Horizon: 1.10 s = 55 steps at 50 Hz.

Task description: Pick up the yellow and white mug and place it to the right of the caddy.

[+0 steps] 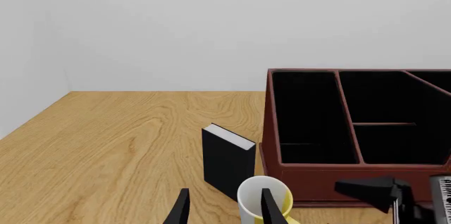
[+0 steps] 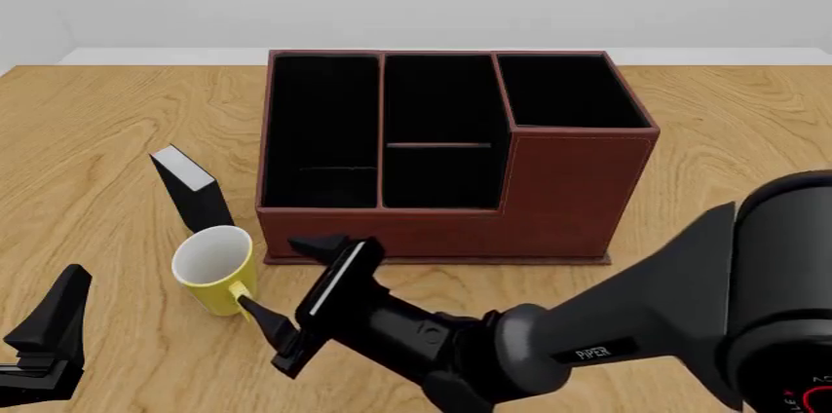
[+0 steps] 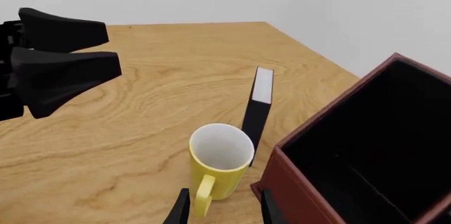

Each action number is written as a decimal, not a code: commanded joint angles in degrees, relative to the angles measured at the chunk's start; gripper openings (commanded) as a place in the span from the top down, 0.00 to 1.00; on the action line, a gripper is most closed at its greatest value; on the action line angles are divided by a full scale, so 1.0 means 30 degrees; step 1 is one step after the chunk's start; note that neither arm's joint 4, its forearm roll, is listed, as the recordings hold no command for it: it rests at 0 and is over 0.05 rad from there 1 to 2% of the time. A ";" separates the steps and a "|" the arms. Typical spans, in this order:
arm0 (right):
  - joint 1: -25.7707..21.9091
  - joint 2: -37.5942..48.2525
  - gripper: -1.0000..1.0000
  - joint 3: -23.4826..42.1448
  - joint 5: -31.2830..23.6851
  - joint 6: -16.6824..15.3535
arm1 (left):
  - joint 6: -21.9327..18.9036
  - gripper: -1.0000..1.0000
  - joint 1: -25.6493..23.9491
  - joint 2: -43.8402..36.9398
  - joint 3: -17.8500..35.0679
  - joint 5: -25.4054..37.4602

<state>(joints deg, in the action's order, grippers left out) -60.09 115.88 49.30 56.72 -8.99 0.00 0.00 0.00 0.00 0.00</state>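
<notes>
The yellow and white mug [image 2: 214,267] stands upright on the desk [image 2: 728,131] near its front-left corner, just beside the caddy [image 2: 442,155] and a black book [image 2: 189,184]. The right claw [image 2: 288,288] is spread around its handle, seemingly not touching. The left claw [image 2: 46,335] looks spread.

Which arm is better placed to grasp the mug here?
Right. The right gripper is open with its fingers flanking the handle of the yellow and white mug; the left gripper sits off to the side.
</notes>
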 commanded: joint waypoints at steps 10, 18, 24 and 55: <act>-0.0167 0.0799 0.00 0.0703 -0.0128 0.0086 | 0.0000 0.00 0.0000 0.0000 0.0000 0.0000; -0.0228 0.1057 0.00 0.0870 -0.0178 0.0162 | 0.0000 0.00 0.0000 0.0000 0.0000 0.0000; -0.0158 0.1195 0.00 0.1062 -0.0289 0.0221 | 0.0000 0.00 0.0000 0.0000 0.0000 0.0000; -0.0374 0.2347 0.00 0.2369 -0.0665 0.0571 | 0.0000 0.00 0.0000 0.0000 0.0000 0.0000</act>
<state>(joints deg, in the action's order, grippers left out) -61.15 121.78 55.22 55.04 -7.61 0.00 0.00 0.00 0.00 0.00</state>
